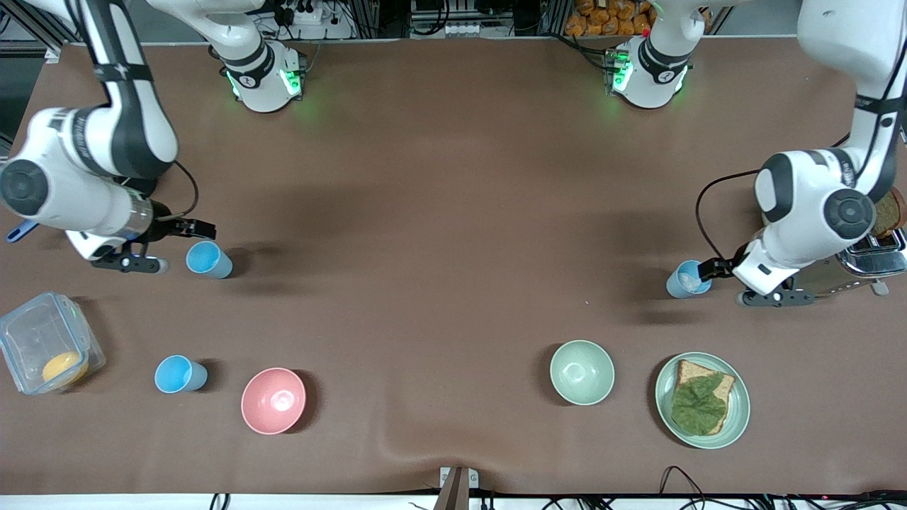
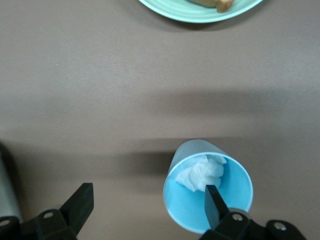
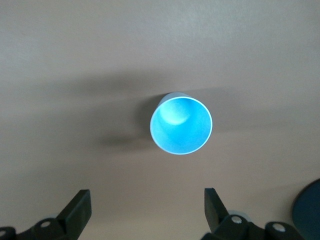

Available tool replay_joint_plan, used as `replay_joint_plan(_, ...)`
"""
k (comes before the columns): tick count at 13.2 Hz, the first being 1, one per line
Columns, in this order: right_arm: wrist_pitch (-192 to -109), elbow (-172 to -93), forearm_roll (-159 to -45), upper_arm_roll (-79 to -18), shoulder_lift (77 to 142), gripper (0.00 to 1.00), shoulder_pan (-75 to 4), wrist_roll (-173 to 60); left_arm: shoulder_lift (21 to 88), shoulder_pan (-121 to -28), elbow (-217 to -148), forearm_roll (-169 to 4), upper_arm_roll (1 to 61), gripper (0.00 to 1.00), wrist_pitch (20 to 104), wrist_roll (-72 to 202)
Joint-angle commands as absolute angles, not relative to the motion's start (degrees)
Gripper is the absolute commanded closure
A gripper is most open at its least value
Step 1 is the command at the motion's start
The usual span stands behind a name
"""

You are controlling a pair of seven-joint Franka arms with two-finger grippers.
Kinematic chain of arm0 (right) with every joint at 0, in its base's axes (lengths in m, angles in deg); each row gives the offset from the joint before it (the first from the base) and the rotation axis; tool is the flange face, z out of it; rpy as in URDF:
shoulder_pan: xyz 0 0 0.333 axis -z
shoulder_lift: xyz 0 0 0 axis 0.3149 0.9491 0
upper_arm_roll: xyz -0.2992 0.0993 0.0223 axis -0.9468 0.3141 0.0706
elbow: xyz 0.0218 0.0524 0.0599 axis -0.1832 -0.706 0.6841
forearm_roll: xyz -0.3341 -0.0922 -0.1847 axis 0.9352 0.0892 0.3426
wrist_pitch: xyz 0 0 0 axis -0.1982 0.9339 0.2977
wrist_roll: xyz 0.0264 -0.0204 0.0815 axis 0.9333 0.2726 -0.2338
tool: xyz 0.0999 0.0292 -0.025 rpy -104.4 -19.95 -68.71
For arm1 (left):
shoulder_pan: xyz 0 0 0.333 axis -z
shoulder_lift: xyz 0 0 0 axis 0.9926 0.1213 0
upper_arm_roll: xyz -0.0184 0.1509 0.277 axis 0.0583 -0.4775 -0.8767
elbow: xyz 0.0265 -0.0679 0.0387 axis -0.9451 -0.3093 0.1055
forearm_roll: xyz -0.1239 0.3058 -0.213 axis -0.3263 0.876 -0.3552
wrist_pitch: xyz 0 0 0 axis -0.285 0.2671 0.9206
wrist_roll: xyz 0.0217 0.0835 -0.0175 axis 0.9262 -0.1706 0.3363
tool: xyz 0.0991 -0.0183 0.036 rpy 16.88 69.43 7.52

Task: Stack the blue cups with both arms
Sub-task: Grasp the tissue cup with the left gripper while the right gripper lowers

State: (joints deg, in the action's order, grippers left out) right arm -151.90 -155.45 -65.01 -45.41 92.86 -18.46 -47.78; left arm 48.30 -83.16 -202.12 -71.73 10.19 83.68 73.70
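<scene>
A bright light blue cup (image 1: 207, 259) stands upright toward the right arm's end of the table. My right gripper (image 1: 186, 247) hovers beside it, open and empty. In the right wrist view the cup (image 3: 181, 125) is ahead of the open gripper (image 3: 147, 205) and apart from it. A duller grey-blue cup (image 1: 686, 279) with a white scrap inside stands toward the left arm's end. My left gripper (image 1: 721, 284) is open right at it. In the left wrist view one finger (image 2: 212, 202) shows across the cup's mouth (image 2: 207, 187), and the cup is off to one side of the gripper's (image 2: 147, 200) gap.
Another light blue cup (image 1: 180, 374) stands beside a pink bowl (image 1: 273, 400). A pale green bowl (image 1: 582, 372) and a green plate (image 1: 737, 414) with bread and a leaf lie nearer the camera. A clear lidded box (image 1: 46, 350) and a toaster (image 1: 875, 258) sit at the table's ends.
</scene>
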Motion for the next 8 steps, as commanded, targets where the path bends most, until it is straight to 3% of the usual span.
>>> replay_joint_plan(1, -156.6, -161.1, -59.5, -45.5, 90.8, 0.00, -18.1, -47.7, 50.5, -83.5, -203.3, -72.4, 10.7, 0.21, 87.6, 73.2)
replay_joint_plan(2, -156.9, -161.3, -58.8, -45.5, 91.3, 0.00, -17.9, -47.7, 51.1, -83.4, -203.3, -72.4, 11.0, 0.36, 88.1, 73.2)
replay_joint_plan(3, -157.5, -161.4, -58.7, -45.6, 91.7, 0.00, -17.7, -47.8, 51.4, -83.4, -203.3, -72.4, 11.4, 0.73, 88.3, 73.3)
replay_joint_plan(4, -158.4, -161.5, -58.7, -45.6, 91.9, 0.00, -17.3, -48.1, 51.5, -83.3, -203.2, -72.4, 11.4, 1.00, 88.3, 73.3)
replay_joint_plan(8, -165.3, -165.0, -58.9, -45.6, 92.5, 0.00, -11.8, -57.2, 52.0, -82.9, -202.5, -72.3, 11.6, 1.00, 88.3, 73.4)
